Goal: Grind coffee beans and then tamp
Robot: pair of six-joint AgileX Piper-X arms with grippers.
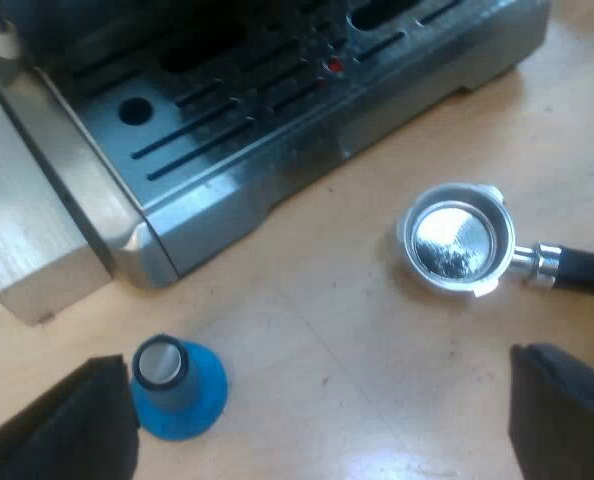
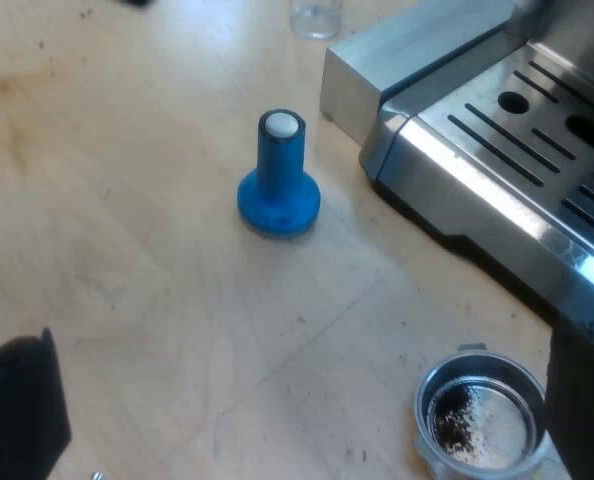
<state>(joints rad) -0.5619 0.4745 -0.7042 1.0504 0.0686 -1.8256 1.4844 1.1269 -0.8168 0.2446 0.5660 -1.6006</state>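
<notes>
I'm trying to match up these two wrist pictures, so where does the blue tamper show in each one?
Left wrist view: the blue tamper stands upright on the table, off the espresso machine's front corner.
Right wrist view: the blue tamper stands upright off that same corner, a measuring glass beyond it.
Shared landmark: the metal holder lying loose on the table before the machine.

We see brushed, satin metal on the espresso machine (image 1: 277,170); a polished, mirror-bright metal holder (image 1: 455,240) with matt dark handle (image 1: 582,268); a matt blue plastic tamper (image 2: 277,200); smooth, lightly glossy wooden table (image 2: 127,250).
</notes>
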